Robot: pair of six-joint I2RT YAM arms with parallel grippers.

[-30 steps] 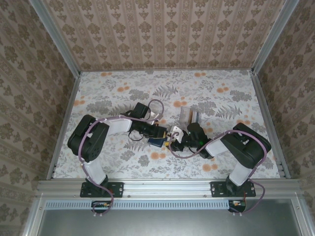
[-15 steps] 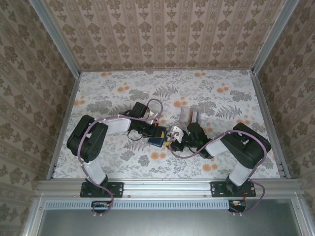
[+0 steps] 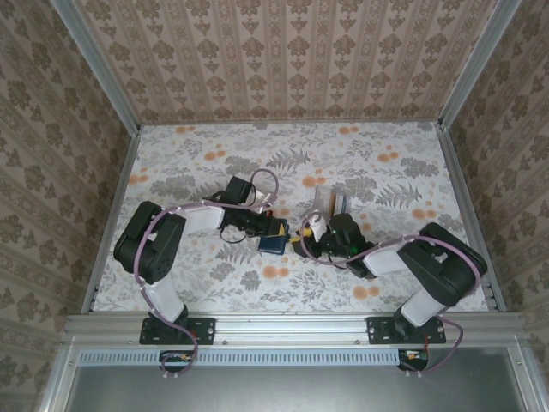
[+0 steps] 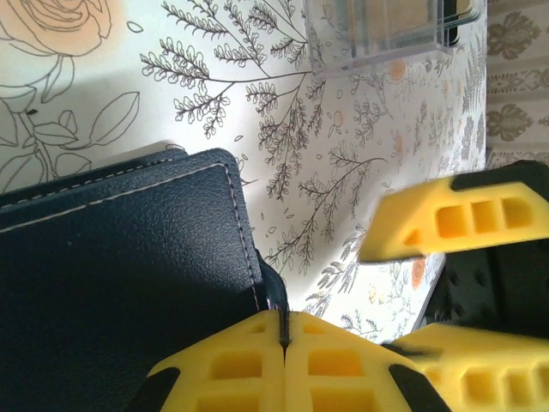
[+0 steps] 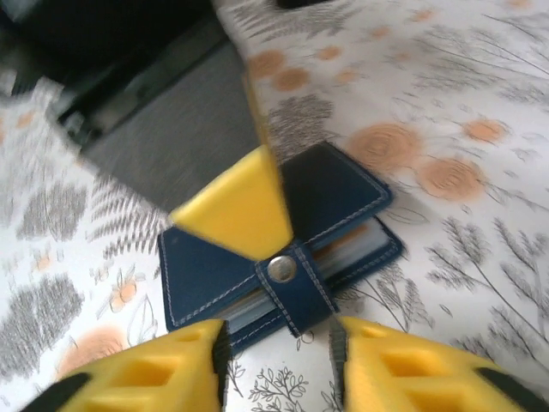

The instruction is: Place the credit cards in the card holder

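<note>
The navy card holder point(image 5: 339, 193) lies flat on the floral table, its snap strap point(image 5: 287, 279) fastened. Thin whitish and orange edges of credit cards point(image 5: 356, 243) show between its covers. My left gripper point(image 4: 283, 330) is shut, and its yellow fingertips point(image 5: 236, 206) pinch the end of the strap just beside the snap. The holder point(image 4: 129, 283) lies to the left of those tips. My right gripper point(image 5: 279, 352) is open, low over the table just in front of the strap, with nothing between its fingers. From above, both grippers point(image 3: 280, 230) point(image 3: 298, 244) meet at the holder point(image 3: 269, 245).
A clear slotted rack point(image 3: 330, 202) stands just behind the right gripper, also seen from the left wrist point(image 4: 386, 39). The right gripper's yellow fingers point(image 4: 455, 223) are close to the left gripper's right side. Patterned walls enclose the table.
The left gripper closed and its tips pinched the end of the holder's strap. The right gripper's jaws narrowed and its arm swung slightly rightward, the wrist moving closer to the rack.
</note>
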